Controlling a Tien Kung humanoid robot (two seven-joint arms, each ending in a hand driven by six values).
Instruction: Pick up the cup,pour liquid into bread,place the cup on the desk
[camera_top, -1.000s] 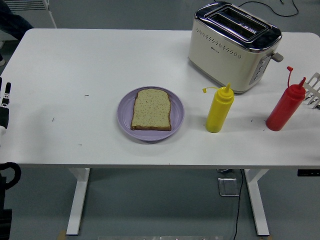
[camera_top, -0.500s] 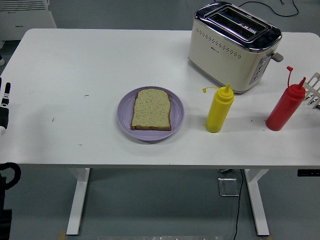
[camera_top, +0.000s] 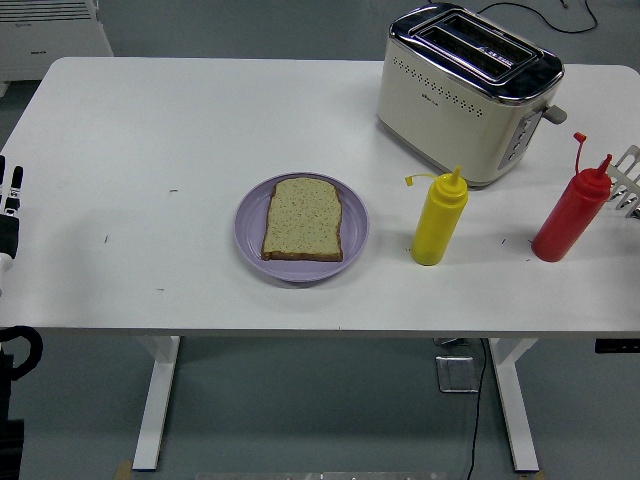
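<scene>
One flat speckled bread slice (camera_top: 302, 219) on round lilac plate (camera_top: 250, 240).

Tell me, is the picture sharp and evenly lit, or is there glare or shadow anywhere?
Head view: sharp and evenly lit across the white table. The toaster shows bright reflections on its shiny metal top. Soft, short shadows sit under the yellow bottle, the red bottle and the purple plate. The bread shows clear texture.
</scene>
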